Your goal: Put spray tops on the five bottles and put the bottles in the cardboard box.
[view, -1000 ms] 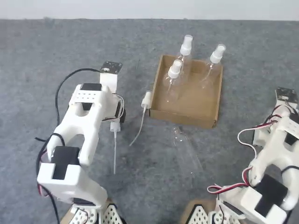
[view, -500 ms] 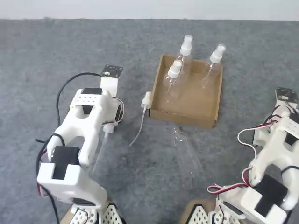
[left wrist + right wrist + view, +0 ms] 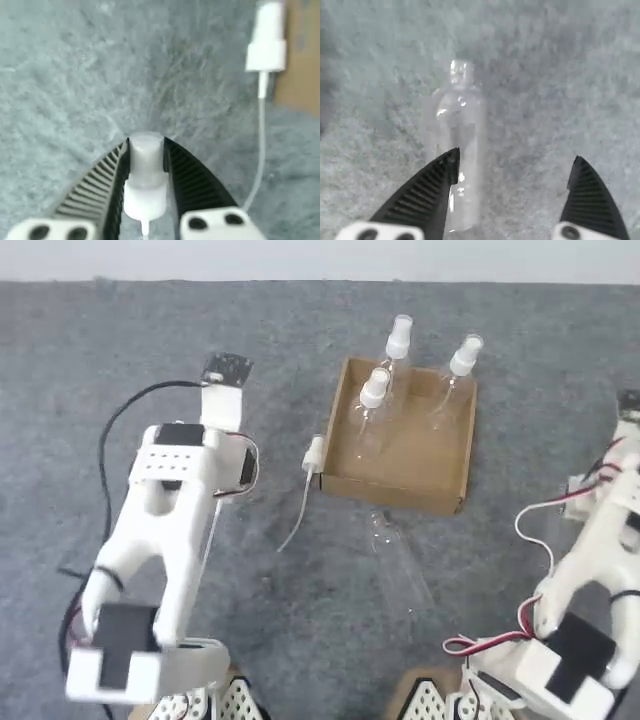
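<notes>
The left gripper was clamped on the head of a white plastic spray top, with a ribbed black finger against each side, above the grey carpeted table. A second white spray top, with a thin dip tube, lay on the carpet just beside the near-left corner of the brown cardboard box. Three capped clear plastic bottles stood upright in the box: one front-left, one at the back, one back-right. A bluish marking on the box wall in the left wrist view was too blurred to read. An uncapped clear plastic bottle lay on its side just in front of the box, neck toward it. The right gripper hung wide open over another uncapped bottle, holding nothing.
</notes>
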Tool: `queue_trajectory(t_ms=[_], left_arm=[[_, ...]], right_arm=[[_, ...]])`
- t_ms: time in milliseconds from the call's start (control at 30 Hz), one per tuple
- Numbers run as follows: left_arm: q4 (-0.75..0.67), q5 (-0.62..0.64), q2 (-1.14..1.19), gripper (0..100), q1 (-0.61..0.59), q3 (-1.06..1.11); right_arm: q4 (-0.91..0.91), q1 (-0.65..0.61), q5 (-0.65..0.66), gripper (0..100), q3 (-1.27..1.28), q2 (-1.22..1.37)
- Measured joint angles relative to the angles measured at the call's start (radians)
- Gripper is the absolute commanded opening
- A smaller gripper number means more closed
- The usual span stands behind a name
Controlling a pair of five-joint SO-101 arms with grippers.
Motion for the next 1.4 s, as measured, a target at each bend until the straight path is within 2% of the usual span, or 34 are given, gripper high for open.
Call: queue_trajectory(t_ms=[167,267,567,733,933,1067,1233,1400], left_arm=[[0.0,0.011,-0.126,1,0.041,0.097],[-0.026,0.011,-0.172,1,0.044,0.155],[-0.094,0.014,-0.193,1,0.052,0.221],[-0.094,0.015,-0.195,1,0.051,0.221],[-0.094,0.015,-0.195,1,0.051,0.221],[-0.094,0.015,-0.195,1,0.051,0.221],[-0.094,0.015,-0.199,1,0.051,0.221],[-0.094,0.015,-0.27,1,0.051,0.222]], right_arm=[[0.094,-0.074,0.002,29.2,-0.141,0.14],[0.144,-0.1,-0.043,29.2,-0.232,0.255],[0.229,-0.195,-0.135,28.9,-0.347,0.377],[0.219,-0.209,-0.169,18.8,-0.35,0.448],[0.167,-0.187,-0.169,11.3,-0.356,0.506],[0.164,-0.153,-0.104,0.6,-0.384,0.506],[0.21,-0.132,0.008,0.6,-0.425,0.47],[0.232,-0.13,0.041,0.6,-0.404,0.256]])
